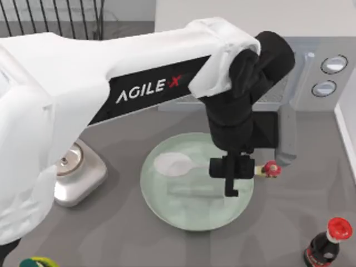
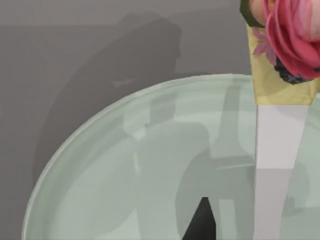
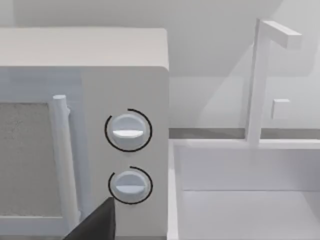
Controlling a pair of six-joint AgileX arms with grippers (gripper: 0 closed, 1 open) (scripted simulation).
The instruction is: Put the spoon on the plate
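The plate point(image 1: 183, 214) sits near the middle of the table point(image 1: 289, 217), a large round pale mint-green dish with a glossy face and a low raised rim. Over it is the spoon point(image 1: 175, 164): its broad white oval bowl is over the plate's upper left part, and its thin handle runs toward the top view's right, past my left gripper. The handle's end, with a tiny red-and-white mushroom-like ornament, juts just past the plate's right rim.

My left gripper point(image 1: 231, 181) hangs over the right part of the plate, right at the spoon's handle. My fingers point down at a narrow spread, and I cannot tell whether they touch the handle or stand just clear of it. In my left wrist view the plate point(image 2: 100, 180) curves across the grey table, with the shadow of my arm thrown over its glaze.

To the plate's left stands a silver scale point(image 1: 78, 175) with its own small round dish. A dark bottle point(image 1: 325, 245) with a red cap stands at the lower right of the table. A microwave point(image 1: 317, 78) with two round knobs stands at the back right, and my right wrist view faces this microwave point(image 3: 85, 125) from nearby.
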